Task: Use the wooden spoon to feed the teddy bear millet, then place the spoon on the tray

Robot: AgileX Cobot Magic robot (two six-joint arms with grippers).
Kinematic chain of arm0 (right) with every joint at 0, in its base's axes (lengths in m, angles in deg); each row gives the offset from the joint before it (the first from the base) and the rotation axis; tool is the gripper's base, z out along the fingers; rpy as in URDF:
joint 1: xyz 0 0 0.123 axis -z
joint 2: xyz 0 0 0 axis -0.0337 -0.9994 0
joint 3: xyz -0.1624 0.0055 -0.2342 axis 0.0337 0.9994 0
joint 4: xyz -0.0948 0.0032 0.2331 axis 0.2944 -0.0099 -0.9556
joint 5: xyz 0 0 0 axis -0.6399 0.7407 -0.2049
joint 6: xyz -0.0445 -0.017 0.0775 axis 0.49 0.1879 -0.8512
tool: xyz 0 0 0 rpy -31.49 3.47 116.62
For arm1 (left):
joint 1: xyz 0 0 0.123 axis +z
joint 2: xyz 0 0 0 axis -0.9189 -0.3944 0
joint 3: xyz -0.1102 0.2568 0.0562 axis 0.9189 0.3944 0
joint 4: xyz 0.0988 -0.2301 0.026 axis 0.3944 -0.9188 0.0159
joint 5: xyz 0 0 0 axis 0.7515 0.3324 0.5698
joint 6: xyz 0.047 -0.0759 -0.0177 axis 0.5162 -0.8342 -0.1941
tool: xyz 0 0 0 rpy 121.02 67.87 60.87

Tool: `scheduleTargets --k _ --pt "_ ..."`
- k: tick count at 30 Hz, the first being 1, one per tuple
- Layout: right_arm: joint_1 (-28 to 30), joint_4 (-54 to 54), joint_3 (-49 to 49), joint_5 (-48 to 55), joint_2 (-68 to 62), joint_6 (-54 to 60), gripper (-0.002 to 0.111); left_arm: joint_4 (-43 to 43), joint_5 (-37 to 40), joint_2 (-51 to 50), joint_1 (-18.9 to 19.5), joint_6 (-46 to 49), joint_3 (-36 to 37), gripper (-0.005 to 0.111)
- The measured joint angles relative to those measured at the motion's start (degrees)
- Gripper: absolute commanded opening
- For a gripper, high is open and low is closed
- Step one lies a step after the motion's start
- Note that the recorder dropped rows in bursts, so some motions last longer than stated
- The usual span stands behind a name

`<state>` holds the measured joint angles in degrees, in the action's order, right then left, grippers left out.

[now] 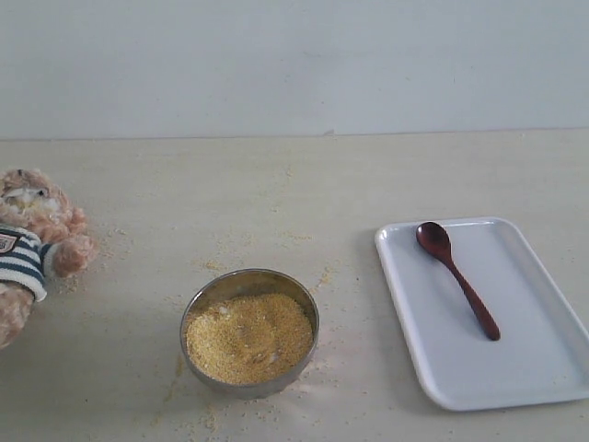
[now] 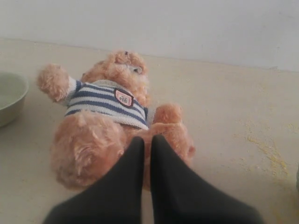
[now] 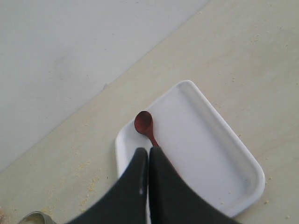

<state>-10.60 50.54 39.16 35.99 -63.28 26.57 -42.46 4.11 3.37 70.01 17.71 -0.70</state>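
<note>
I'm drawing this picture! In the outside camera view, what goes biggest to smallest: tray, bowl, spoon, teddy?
1. tray
2. bowl
3. wooden spoon
The teddy bear is cut off at the edge, so unranked.

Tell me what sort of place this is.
Most likely a staged test bench for robot practice, not a real kitchen: a plain beige table against a blank white wall, holding a teddy bear, a metal bowl of millet, and a wooden spoon on a white tray.
</note>
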Motion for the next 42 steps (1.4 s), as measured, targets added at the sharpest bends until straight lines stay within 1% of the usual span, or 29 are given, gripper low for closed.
scheduleTargets --k 20,24,26,29,31,36,38,40,42 --pt "0.0 0.0 0.0 0.11 0.0 -0.14 0.0 0.0 -0.46 0.0 0.0 0.0 0.0 0.005" --pt "0.0 0.59 0.0 1.25 0.0 -3.91 0.0 0.0 -0.46 0.0 0.0 0.0 0.0 0.005" --pt "0.13 0.7 0.0 1.34 0.0 -3.75 0.0 0.0 -0.46 0.0 0.0 0.0 0.0 0.005" --pt "1.95 0.7 0.0 1.34 0.0 2.92 0.0 0.0 -0.58 0.0 0.0 0.0 0.0 0.005" --pt "3.92 0.12 0.0 0.62 0.0 10.49 0.0 0.0 -0.7 0.0 0.0 0.0 0.0 0.005" --pt "11.39 -8.0 0.0 -0.64 0.0 41.19 0.0 0.0 -0.81 0.0 0.0 0.0 0.0 0.005" --pt "15.22 -10.7 0.0 0.36 0.0 50.52 0.0 0.0 -0.81 0.0 0.0 0.0 0.0 0.005" --pt "18.25 -11.89 0.0 0.47 0.0 55.85 0.0 0.0 -0.81 0.0 0.0 0.0 0.0 0.005" --pt "20.25 -12.27 0.0 0.59 0.0 58.11 0.0 0.0 -0.81 0.0 0.0 0.0 0.0 0.005"
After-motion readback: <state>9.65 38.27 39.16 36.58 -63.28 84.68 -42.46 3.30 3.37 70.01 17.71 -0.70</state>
